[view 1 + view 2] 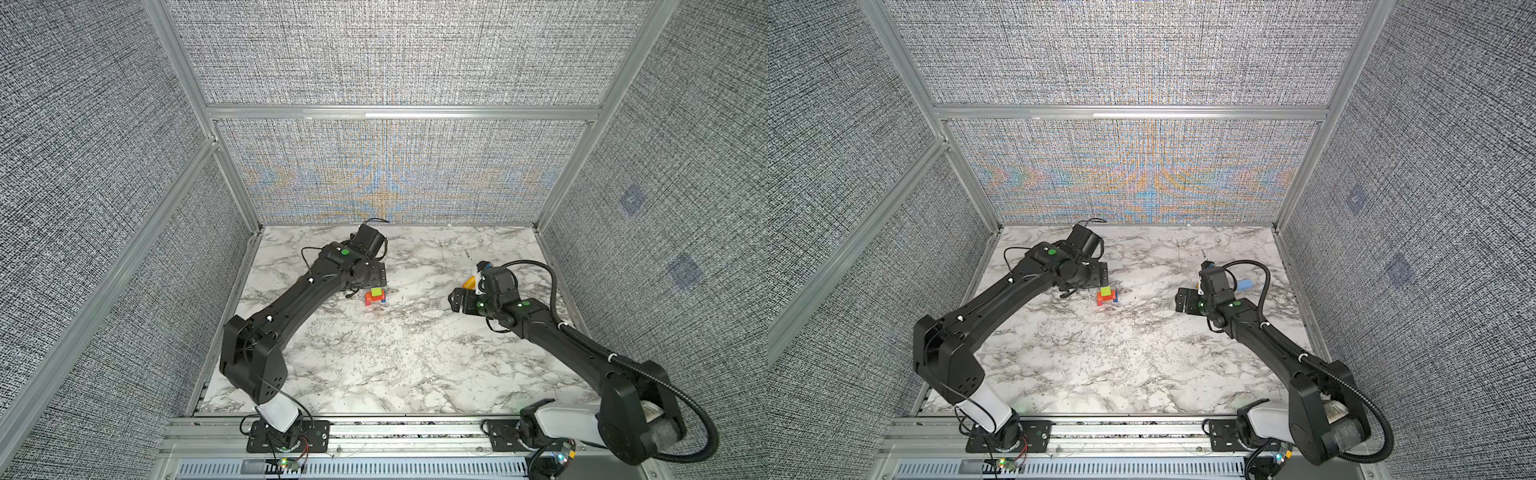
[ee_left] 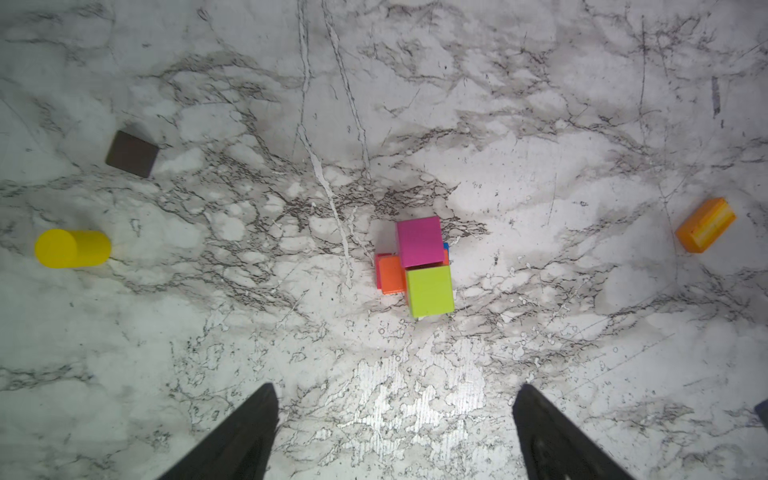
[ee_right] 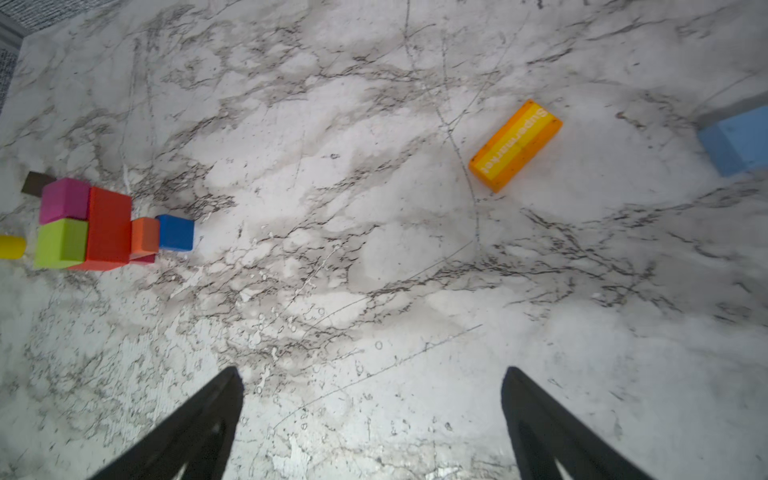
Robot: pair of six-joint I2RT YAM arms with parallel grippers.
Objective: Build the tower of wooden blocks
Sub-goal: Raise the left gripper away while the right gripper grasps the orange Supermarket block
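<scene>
While the left tool [image 2: 397, 390] hangs with fingers spread and empty above the tower [image 2: 419, 266], a low stack just toward 12 o'clock from the middle of the counter [image 1: 395, 353], a lime cube [image 2: 430, 291] and a magenta cube [image 2: 419, 242] sit side by side on top. Placing looks done; fetching comes next. The right tool [image 3: 372, 372], likewise spread and empty, hovers at the tower's 3 o'clock near an orange brick [image 3: 515, 145] and a light blue block [image 3: 735, 143], and would need to drop squarely over one of them.

Tower [image 1: 375, 296] on table [image 1: 374, 365], just left of centre; lettered brick [image 3: 515, 145] well right.
</scene>
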